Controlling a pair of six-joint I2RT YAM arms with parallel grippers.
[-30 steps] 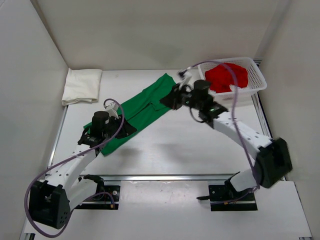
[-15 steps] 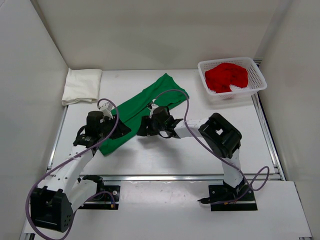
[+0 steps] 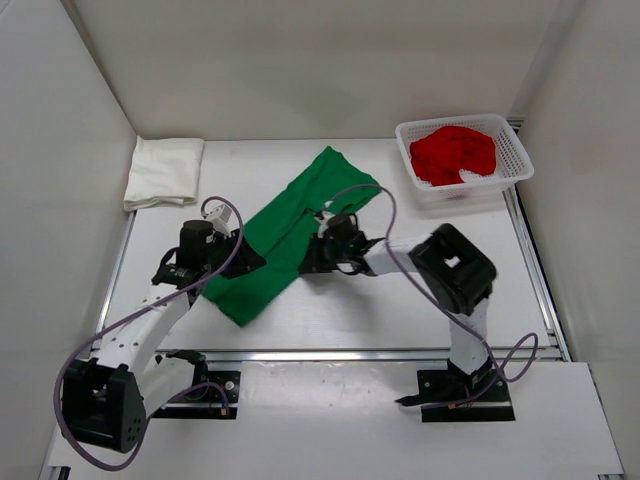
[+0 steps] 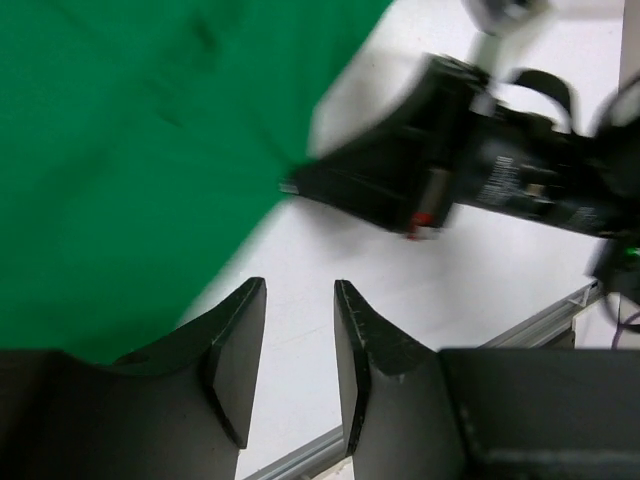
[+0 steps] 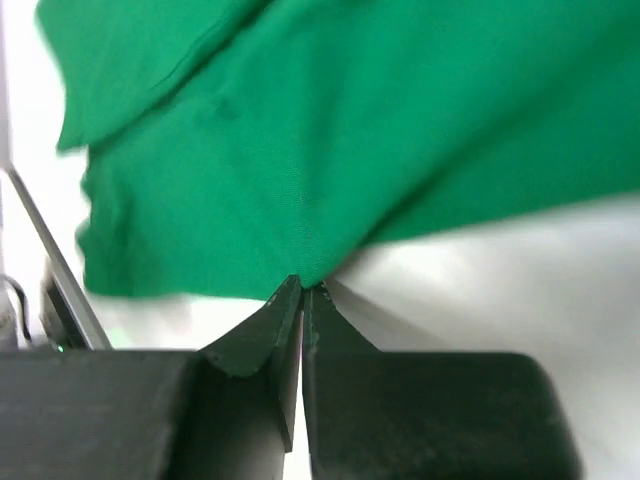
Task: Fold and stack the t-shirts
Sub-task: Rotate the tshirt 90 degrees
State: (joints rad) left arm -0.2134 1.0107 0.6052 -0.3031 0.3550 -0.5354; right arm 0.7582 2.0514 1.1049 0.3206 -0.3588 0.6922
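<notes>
One green t-shirt (image 3: 290, 215), its edge in the closed right claw (image 5: 301, 290); left claw (image 4: 298, 290) narrowly parted, shirt corner behind its finger.

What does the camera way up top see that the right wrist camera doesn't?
Only the top view shows the folded cream-white shirt in the back left corner and the red shirt sitting in the white basket. Only the right wrist view shows, up close, the right fingers pinched shut on the edge of the green shirt. Both views show that green shirt.
</notes>
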